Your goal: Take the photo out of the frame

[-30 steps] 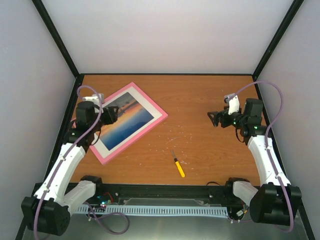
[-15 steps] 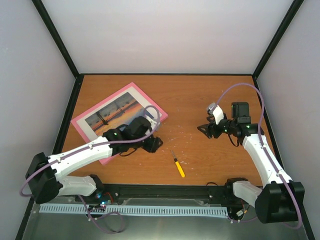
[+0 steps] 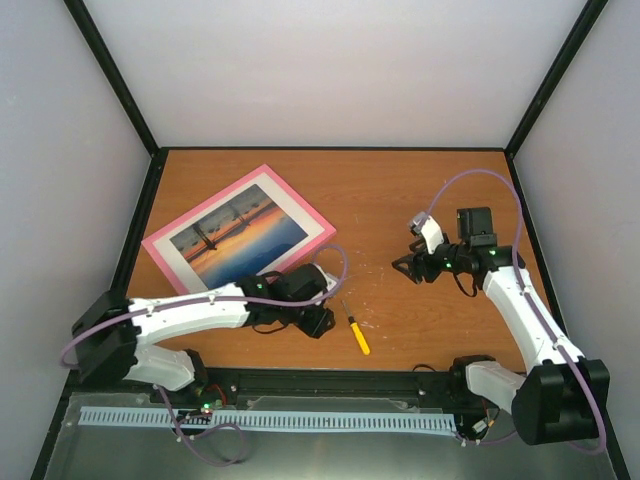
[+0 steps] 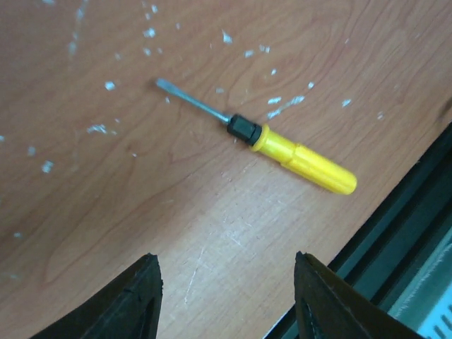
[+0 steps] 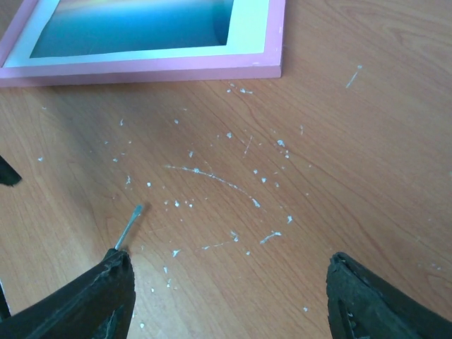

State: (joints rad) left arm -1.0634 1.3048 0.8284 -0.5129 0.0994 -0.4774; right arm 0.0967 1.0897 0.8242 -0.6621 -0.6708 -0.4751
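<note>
The sunset photo is sitting inside the thin pink frame, lying flat on the scuffed wooden surface, far left. The left hand and right hand are hanging released, empty.

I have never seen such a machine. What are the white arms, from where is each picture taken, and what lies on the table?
These are two robot arms, each ending in a two-finger gripper. One picture looks down from above; two come from wrist cameras, so the dark shapes below are fingers. On the wooden table lie a pink frame with a sunset photo inside, and a yellow screwdriver. The left gripper and the right gripper are open, holding nothing.
</note>
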